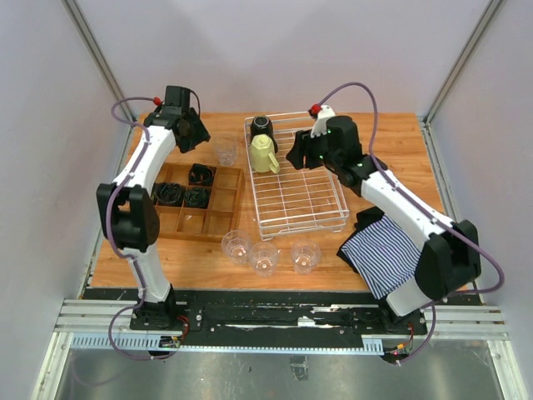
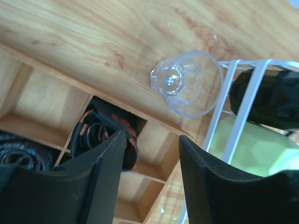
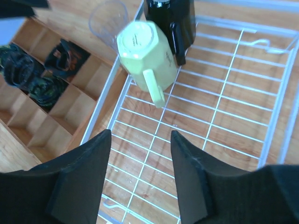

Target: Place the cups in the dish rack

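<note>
The white wire dish rack [image 1: 310, 196] stands mid-table. A black mug [image 1: 261, 127] and a pale yellow-green mug [image 1: 264, 154], bottom up, sit in its far left corner. One clear tumbler [image 1: 226, 153] stands on the table just left of the rack. Three more tumblers [image 1: 265, 257] stand in a row in front of the rack. My left gripper [image 2: 152, 144] is open and empty, above the wooden tray, short of the tumbler [image 2: 189, 81]. My right gripper [image 3: 140, 140] is open and empty over the rack floor [image 3: 224, 93], near the yellow-green mug [image 3: 145, 51] and the black mug [image 3: 170, 18].
A brown wooden compartment tray [image 1: 218, 221] holding dark coiled items lies left of the rack. A blue striped cloth [image 1: 383, 250] lies at the front right beside the right arm. Grey walls close in the table on three sides.
</note>
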Controlling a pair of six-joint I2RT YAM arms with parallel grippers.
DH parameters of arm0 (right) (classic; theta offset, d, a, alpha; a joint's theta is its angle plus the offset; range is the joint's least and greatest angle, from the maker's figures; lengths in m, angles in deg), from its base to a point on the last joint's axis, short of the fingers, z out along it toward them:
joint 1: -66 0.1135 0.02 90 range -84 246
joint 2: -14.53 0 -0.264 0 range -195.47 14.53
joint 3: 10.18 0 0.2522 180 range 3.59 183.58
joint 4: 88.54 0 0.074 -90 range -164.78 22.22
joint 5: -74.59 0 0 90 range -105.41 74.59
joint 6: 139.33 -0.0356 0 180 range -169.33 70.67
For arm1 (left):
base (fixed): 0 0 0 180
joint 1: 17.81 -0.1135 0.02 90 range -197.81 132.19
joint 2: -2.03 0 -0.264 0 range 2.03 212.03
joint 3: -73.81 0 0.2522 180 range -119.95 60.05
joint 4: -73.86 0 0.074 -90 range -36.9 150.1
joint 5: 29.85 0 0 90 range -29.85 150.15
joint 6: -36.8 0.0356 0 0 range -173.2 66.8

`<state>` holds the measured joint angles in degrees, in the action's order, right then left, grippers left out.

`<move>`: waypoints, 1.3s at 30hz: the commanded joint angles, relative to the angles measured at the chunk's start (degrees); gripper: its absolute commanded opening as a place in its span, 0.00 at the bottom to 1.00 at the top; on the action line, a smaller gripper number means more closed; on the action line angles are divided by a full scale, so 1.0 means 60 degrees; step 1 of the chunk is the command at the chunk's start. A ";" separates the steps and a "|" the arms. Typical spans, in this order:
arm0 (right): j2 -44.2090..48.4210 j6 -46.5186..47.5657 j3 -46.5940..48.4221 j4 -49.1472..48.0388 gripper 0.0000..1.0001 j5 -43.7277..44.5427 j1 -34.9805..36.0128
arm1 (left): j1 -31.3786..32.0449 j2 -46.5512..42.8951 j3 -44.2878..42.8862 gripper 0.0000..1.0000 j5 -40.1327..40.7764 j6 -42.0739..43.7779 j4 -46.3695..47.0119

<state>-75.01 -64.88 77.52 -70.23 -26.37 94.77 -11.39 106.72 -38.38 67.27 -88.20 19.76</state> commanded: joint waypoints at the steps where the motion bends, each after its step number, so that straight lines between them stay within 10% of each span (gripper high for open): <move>1: 0.0879 0.0296 -0.0409 0.0467 0.58 0.0002 -0.0469 | -0.0014 0.1211 -0.1355 0.53 -0.0438 0.0942 -0.1007; 28: 0.2115 0.0351 -0.1037 0.0748 0.64 0.0023 -0.1580 | 0.0278 0.4450 -0.4086 0.51 -0.0372 0.1164 -0.1316; 39: 0.2377 0.0451 -0.1024 0.1078 0.64 0.0090 -0.1601 | 0.0280 0.4600 -0.4188 0.01 -0.0439 0.0949 -0.1177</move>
<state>-62.98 -63.43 71.24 -65.07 -26.31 85.81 -9.99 133.91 -61.13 64.97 -82.41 12.15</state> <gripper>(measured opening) 0.642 0.064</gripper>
